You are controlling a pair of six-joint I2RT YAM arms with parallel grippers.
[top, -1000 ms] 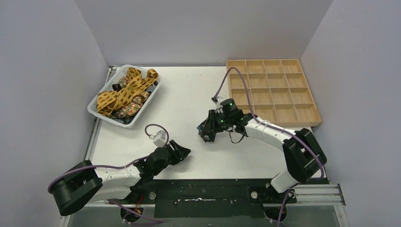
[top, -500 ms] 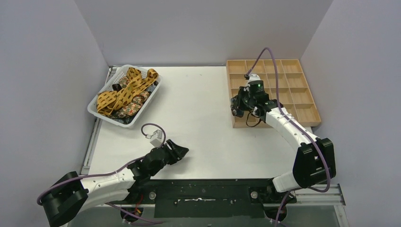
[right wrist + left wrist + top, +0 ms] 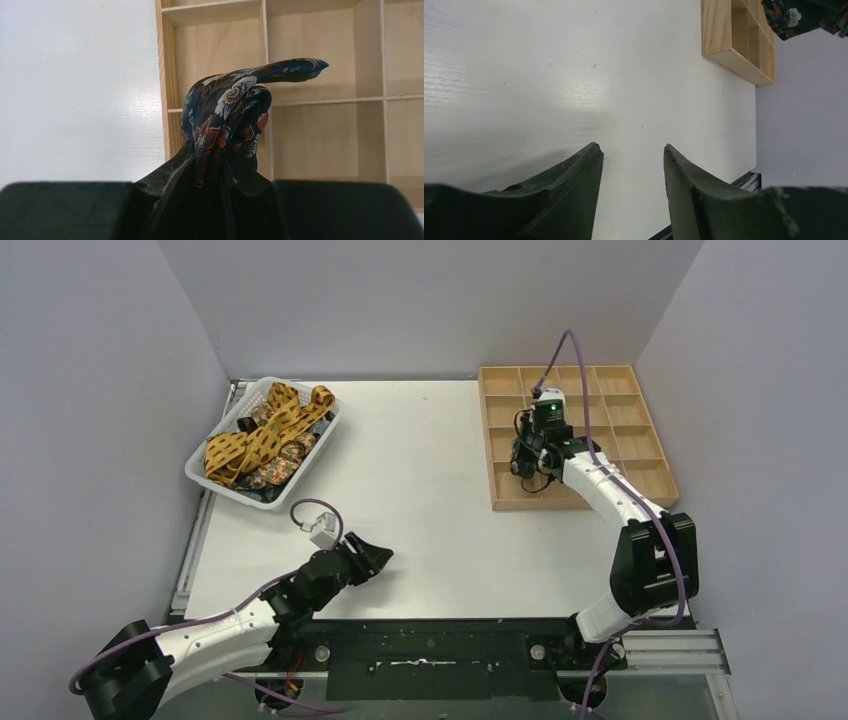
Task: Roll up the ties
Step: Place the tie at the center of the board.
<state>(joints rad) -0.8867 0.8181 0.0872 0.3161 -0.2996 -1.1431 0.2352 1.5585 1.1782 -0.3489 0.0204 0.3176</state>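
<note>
A rolled dark navy floral tie (image 3: 227, 112) is pinched between the jaws of my right gripper (image 3: 225, 150), held above the left column of the wooden compartment tray (image 3: 310, 125). From above, the right gripper (image 3: 528, 462) hangs over the tray's (image 3: 600, 425) near-left cells. The same tie (image 3: 796, 17) shows at the top right of the left wrist view. More ties (image 3: 262, 435), mustard-yellow spotted and dark floral, lie heaped in the white basket (image 3: 205, 480). My left gripper (image 3: 631, 150) is open with only bare table between its fingers; from above, the left gripper (image 3: 370, 558) sits low near the front.
The wooden tray (image 3: 734, 35) of several open cells stands at the back right, near the right wall. The basket sits at the back left by the left wall. Purple cables (image 3: 565, 355) loop above both wrists. A black rail (image 3: 440, 645) runs along the table's front edge.
My right arm has swung from the table's middle out to the right and back, carrying the rolled tie over the wooden tray. The left arm has shifted slightly left.
</note>
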